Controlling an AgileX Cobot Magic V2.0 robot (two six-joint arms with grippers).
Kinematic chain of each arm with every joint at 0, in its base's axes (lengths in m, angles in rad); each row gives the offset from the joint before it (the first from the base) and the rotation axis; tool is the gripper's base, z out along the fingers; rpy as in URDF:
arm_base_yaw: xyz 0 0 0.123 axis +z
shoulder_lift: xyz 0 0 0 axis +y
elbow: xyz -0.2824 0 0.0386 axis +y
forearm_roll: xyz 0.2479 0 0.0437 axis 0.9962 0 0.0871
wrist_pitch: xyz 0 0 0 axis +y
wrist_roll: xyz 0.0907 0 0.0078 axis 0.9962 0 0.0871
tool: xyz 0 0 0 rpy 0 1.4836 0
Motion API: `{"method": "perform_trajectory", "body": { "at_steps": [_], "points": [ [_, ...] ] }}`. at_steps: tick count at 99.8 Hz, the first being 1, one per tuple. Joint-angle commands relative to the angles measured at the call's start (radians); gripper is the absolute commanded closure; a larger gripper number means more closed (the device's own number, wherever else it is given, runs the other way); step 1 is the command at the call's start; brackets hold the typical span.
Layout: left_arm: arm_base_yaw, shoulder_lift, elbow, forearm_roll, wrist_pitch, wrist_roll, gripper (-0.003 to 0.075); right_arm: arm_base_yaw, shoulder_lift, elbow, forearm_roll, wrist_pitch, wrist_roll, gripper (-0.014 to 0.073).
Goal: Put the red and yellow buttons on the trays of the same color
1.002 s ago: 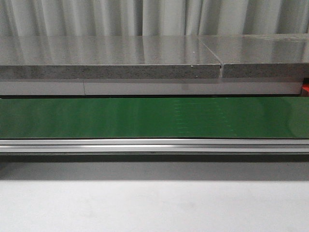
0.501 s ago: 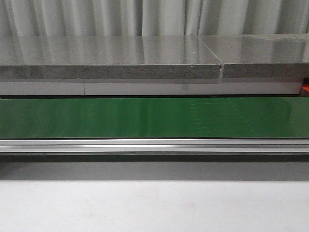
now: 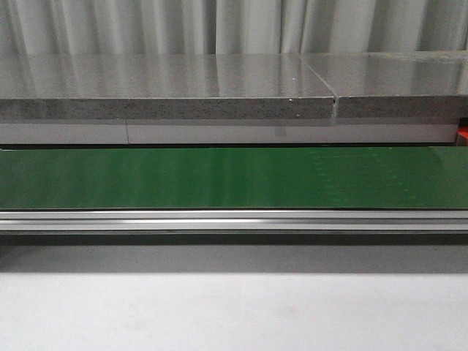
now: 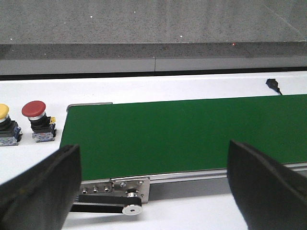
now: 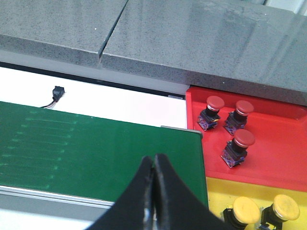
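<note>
The left gripper [image 4: 153, 187] hangs spread wide over the green belt [image 4: 192, 134], holding nothing. Off the belt's end stand a red button [image 4: 36, 120] and a yellow button [image 4: 5, 124], well apart from its fingers. The right gripper [image 5: 153, 191] is clenched empty above the belt; beyond its tip, three red buttons [image 5: 237, 143] sit in the red tray [image 5: 283, 158], two yellow ones [image 5: 261, 208] in the yellow tray [image 5: 216, 191]. In the front view, faint marks on the belt have shifted right. No writing is legible.

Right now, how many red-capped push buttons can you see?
4. Three sit in the red plastic tray. One stands beside the green conveyor belt, next to a yellow-capped button. More may be hidden.
</note>
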Motion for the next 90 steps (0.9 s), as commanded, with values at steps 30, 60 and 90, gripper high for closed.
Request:
{"method": "perform_trajectory", "body": {
  "at_steps": [30, 60, 90],
  "points": [
    [0.097, 0.152, -0.181, 0.406, 0.009, -0.475, 0.0099, 0.0, 0.003, -0.025, -0.016, -0.069, -0.007, 0.0662],
    [0.236, 0.501, -0.372, 0.383, 0.009, -0.489, 0.0099, 0.0, 0.003, -0.025, -0.016, -0.069, -0.007, 0.0662],
    [0.35, 0.879, -0.582, 0.328, -0.026, -0.49, 0.0099, 0.0, 0.003, -0.025, -0.016, -0.069, -0.007, 0.0662]
  ]
}}
